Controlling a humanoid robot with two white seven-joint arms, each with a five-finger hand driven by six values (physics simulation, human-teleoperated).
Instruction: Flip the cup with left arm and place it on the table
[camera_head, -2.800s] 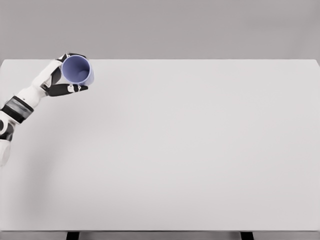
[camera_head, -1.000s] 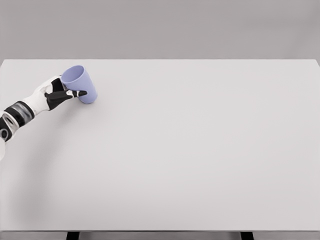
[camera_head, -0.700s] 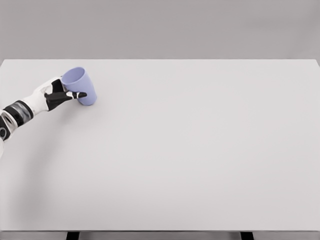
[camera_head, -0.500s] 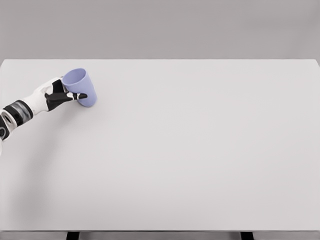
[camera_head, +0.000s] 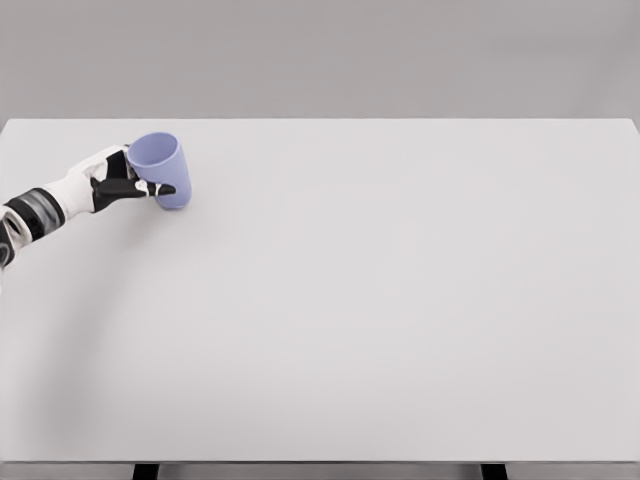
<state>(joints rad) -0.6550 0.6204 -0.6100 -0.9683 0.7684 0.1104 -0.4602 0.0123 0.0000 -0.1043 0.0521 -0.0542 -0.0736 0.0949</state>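
Left hand (camera_head: 112, 185) fingers wrapped round lilac cup (camera_head: 160, 168), mouth up
White table (camera_head: 400, 300) spreads right of hand, grey wall behind

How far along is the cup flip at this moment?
Flip looks mostly done: the purple cup has its mouth up, tilted slightly. In hand: the left hand grips its side, base at the table. Left: settle it upright and release.

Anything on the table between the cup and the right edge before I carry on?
In the head view, nothing: bare white table runs from the purple cup, held in the left hand, to the right edge.
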